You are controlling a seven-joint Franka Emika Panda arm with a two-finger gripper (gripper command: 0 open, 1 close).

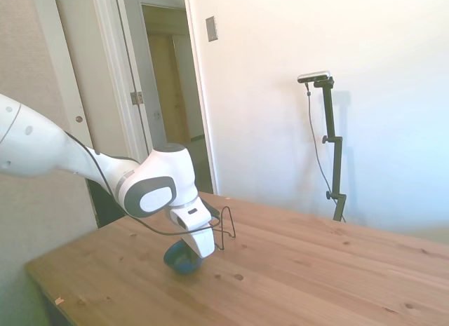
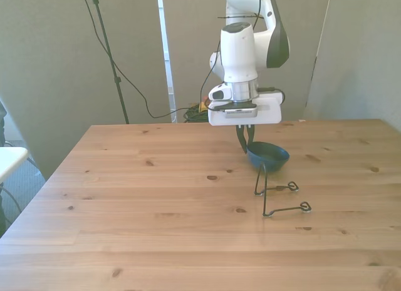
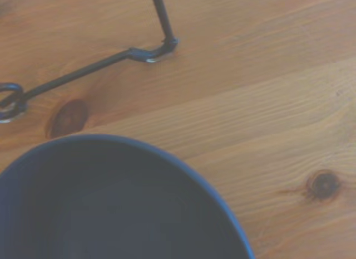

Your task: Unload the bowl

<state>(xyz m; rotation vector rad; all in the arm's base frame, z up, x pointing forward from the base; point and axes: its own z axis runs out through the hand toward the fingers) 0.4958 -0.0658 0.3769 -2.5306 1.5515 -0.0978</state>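
Wire rack (image 2: 279,194) on wooden table (image 2: 156,209)

White rounded arm (image 2: 241,47) with grey joint panels, black cable, and dark-fingered pincer (image 2: 245,139).

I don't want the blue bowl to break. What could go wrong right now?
The gripper pinches only the bowl's rim on one side, so the bowl might tip or slip onto the table.

The wire rack stands right beside the bowl. Moving that way could bump it and drag or topple it.
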